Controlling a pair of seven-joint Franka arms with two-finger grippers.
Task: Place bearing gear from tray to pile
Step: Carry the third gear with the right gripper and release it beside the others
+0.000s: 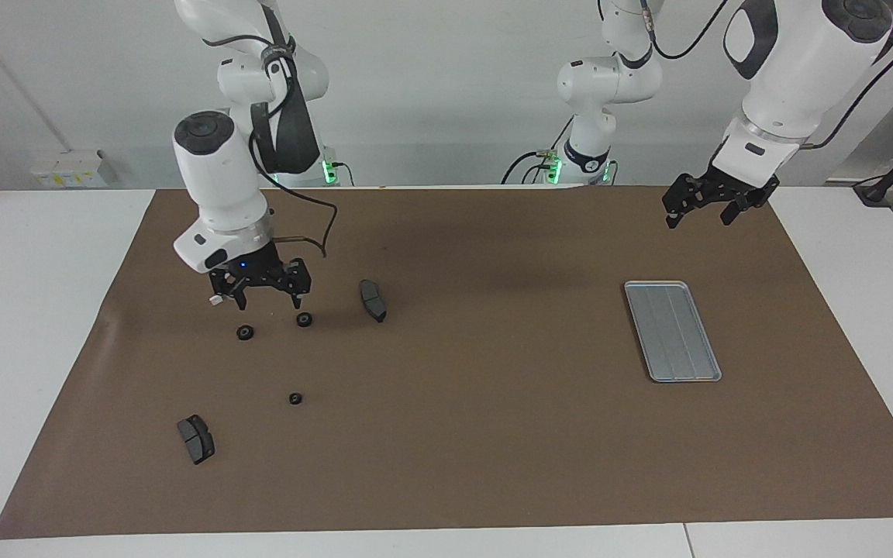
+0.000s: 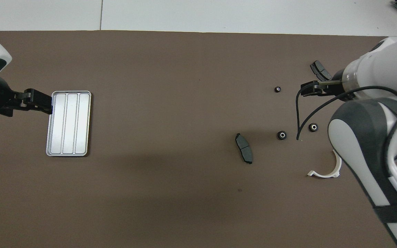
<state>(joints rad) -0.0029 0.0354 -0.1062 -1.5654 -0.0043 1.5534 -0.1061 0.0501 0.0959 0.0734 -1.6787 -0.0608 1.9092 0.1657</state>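
The silver-grey grooved tray [image 1: 673, 331] lies bare toward the left arm's end; it also shows in the overhead view [image 2: 69, 123]. Three small black bearing gears lie on the mat toward the right arm's end: two [image 1: 245, 332] [image 1: 305, 319] side by side, and one [image 1: 295, 399] farther from the robots. My right gripper [image 1: 264, 301] is open and empty, hovering high above the mat over the two gears. My left gripper [image 1: 701, 213] is open and empty, raised over the mat near the tray. Two dark brake pads [image 1: 373, 300] [image 1: 196, 439] and a white half-ring bracket [image 2: 325, 171] lie around the gears.
A brown mat [image 1: 477, 434] covers the table, with white table surface showing around it. The right arm's cable [image 2: 300, 113] hangs over the mat by the gears. The bracket is hidden by the right arm in the facing view.
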